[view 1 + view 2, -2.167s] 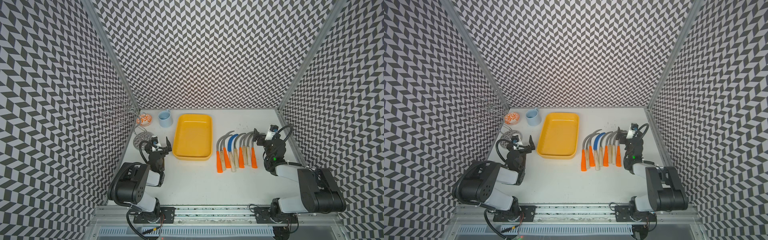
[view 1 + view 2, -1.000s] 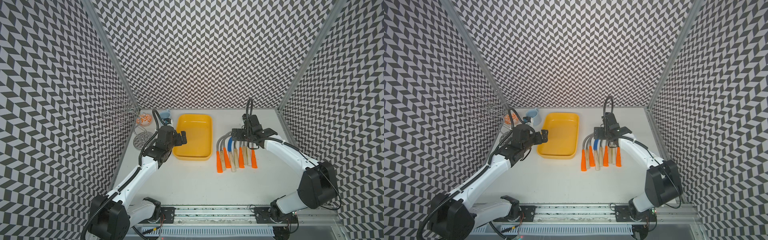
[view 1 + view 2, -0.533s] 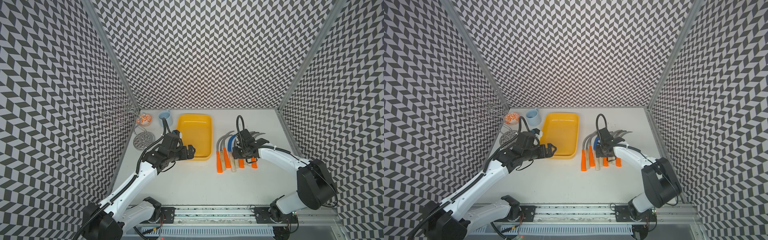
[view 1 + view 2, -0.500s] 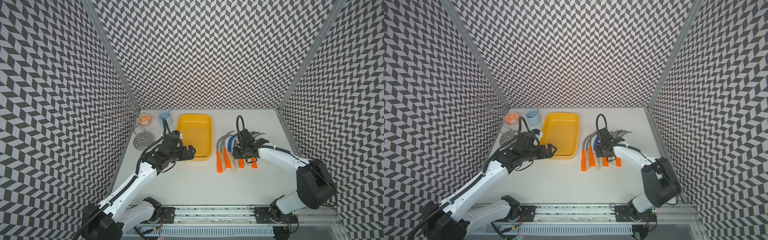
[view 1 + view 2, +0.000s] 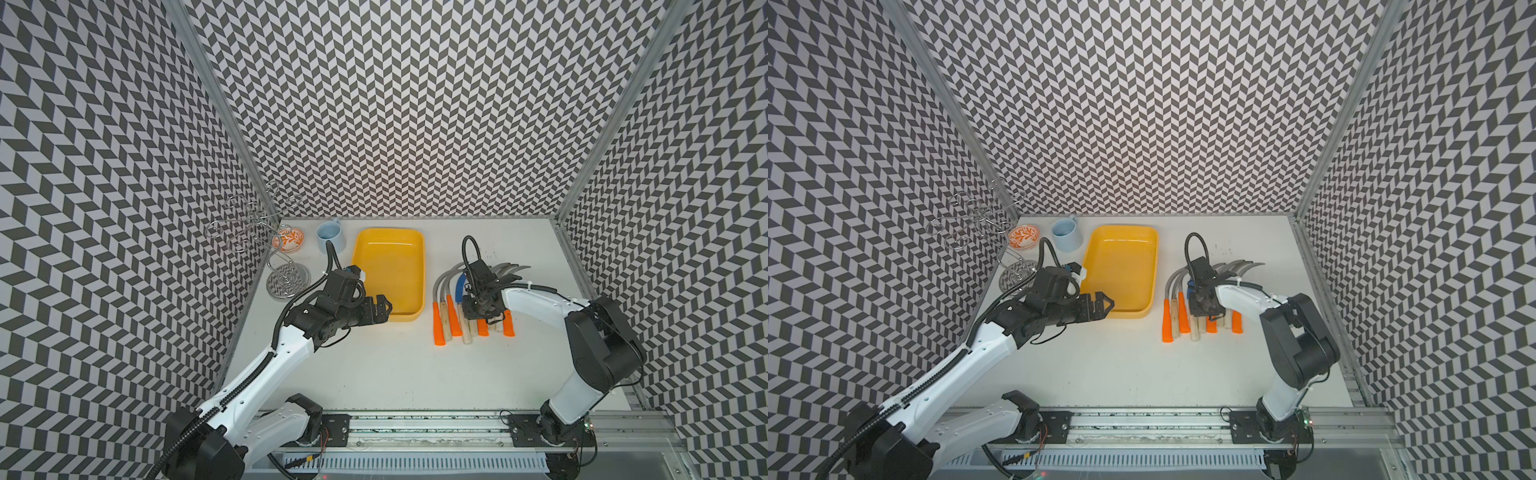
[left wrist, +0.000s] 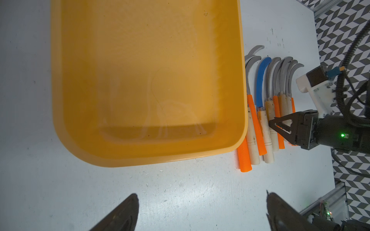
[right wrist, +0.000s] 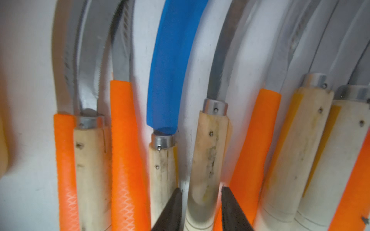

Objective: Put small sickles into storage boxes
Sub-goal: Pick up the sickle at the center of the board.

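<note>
To the right of the yellow tray (image 5: 419,266), the right claw (image 7: 201,190) is closing around the wooden grip of a pale-handled sickle (image 7: 210,152), its fingers (image 7: 170,212) on both sides but not yet pressing in. That sickle is lying flat on the table (image 5: 395,374) in the row of small sickles (image 5: 446,309), just beside the blue-bladed sickle (image 7: 172,60), on the side away from the tray. The handles are lying packed side by side, leaving the fingers barely any room; an orange handle (image 7: 254,150) is crowding the finger farther from the tray. The row is sitting just beside the tray's right rim, apart from it, with bare table stretching beyond the handle ends. By the tray's near edge the left claw (image 6: 201,194) is hovering wide open, holding nothing. In both top views the right arm (image 5: 536,299) is covering the middle of the row, so the closing is showing only in the left wrist view, from the side, and in the right wrist view, where the handle ends are running out of frame.
</note>
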